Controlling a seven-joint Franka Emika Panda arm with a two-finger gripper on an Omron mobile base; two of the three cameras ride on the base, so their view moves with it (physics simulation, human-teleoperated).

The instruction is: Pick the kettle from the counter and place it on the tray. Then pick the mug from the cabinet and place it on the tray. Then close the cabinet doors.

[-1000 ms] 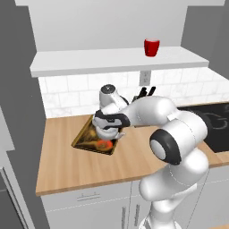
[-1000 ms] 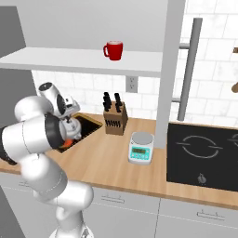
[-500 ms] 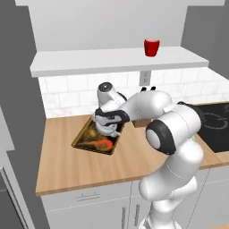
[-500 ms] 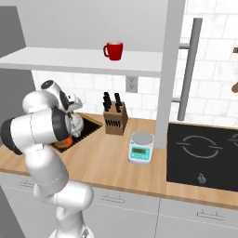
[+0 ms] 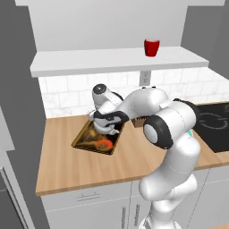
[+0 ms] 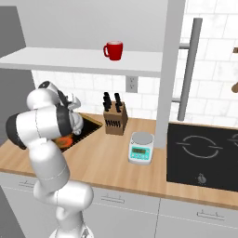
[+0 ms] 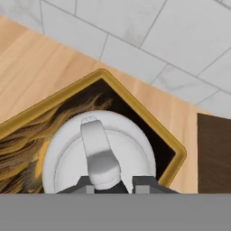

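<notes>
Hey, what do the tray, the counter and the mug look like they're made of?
Tray: seemingly lacquered, a dark glossy inside with golden streaks and a golden, brass-like rim. Counter: light-brown wood, plank grain showing, matte. Mug: plain bright red and smooth, perhaps glazed ceramic; the render leaves it open.

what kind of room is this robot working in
A simulated home kitchen, by the look of it: a long light-brown wooden countertop under a white tiled backsplash, a black glass cooktop set into it, and a brown wooden knife block beside a small white kitchen scale.
</notes>
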